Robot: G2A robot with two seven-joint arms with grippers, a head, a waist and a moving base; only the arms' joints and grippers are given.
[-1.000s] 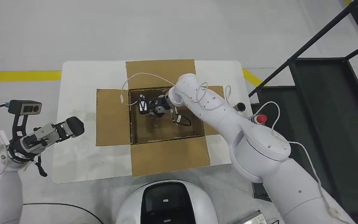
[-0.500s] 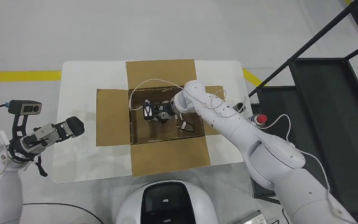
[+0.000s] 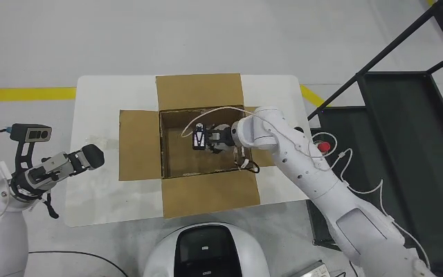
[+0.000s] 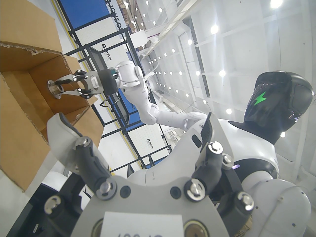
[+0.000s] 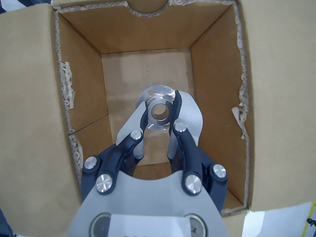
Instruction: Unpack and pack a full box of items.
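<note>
My right gripper [image 5: 160, 108] clamps one flange [image 5: 158, 91] inside one box [image 5: 145, 33], walls well clear; four flaps [image 3: 199, 89] splayed; left gripper [image 4: 134, 124] spread open.

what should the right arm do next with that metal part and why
Probably lift straight up, keeping the grip. The right gripper has its jaws shut on the metal part, which hangs over the bare floor of the box with cardboard walls on every side; a sideways move first could snag a wall.
</note>
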